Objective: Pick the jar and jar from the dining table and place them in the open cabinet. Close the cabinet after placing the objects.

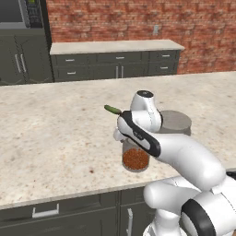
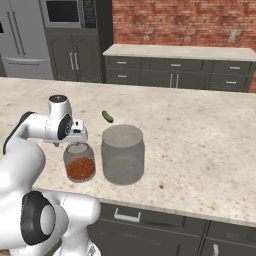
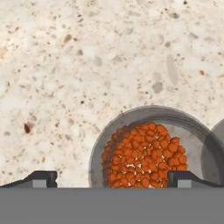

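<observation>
The small clear jar (image 1: 135, 159) (image 2: 80, 167) of orange-red granules stands near the front edge of the beige speckled dining table (image 1: 55, 129) (image 2: 200, 135). My gripper (image 2: 75, 145) (image 3: 113, 178) hangs open just above it, fingers pointing down. In the hand view the jar's mouth (image 3: 148, 153) lies under the right one of the two wide-apart fingertips (image 3: 43, 177). The larger grey frosted jar (image 1: 177, 122) (image 2: 123, 152) stands upright right beside the small one, its rim (image 3: 216, 148) at the edge of the hand view. The open cabinet is out of view.
A small green pickle (image 1: 112, 109) (image 2: 107, 116) lies on the table behind the jars. Across the aisle runs a low counter with dark drawers (image 1: 115, 60) (image 2: 175, 70) under a brick wall. Tall dark units with a microwave (image 2: 62, 12) stand at the left.
</observation>
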{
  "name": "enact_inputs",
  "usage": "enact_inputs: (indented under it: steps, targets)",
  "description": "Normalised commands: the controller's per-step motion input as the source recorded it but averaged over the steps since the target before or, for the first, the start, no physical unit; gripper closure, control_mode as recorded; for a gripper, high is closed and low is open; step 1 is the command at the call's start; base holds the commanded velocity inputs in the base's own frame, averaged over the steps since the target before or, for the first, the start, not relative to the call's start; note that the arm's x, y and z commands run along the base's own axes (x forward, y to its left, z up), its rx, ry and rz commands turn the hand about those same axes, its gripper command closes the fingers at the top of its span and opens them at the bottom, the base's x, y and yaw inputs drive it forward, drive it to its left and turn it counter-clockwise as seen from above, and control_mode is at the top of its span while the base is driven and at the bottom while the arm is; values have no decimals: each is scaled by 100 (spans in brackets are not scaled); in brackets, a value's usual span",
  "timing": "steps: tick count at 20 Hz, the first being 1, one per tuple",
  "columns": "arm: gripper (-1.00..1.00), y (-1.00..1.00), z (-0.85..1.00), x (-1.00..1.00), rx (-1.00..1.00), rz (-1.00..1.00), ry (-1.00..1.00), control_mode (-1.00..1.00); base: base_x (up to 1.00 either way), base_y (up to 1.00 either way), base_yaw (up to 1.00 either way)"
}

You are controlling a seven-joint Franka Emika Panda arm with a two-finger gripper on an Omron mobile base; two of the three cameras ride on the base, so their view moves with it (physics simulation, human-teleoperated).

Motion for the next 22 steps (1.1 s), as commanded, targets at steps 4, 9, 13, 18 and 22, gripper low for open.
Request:
enact_inputs:
  steps: [4,9,13,18,22]
  targets:
    - [-100,0,-18,28,0,4,0,-100,0,0,0]
    - [-100,0,-25,21,0,4,0,-100,0,0,0]
    - [-100,0,-24,28,0,4,0,-100,0,0,0]
    - [-100,0,-30,15,0,4,2,-100,0,0,0]
    - [100,0,-54,0,0,1,12,-100,0,0,0]
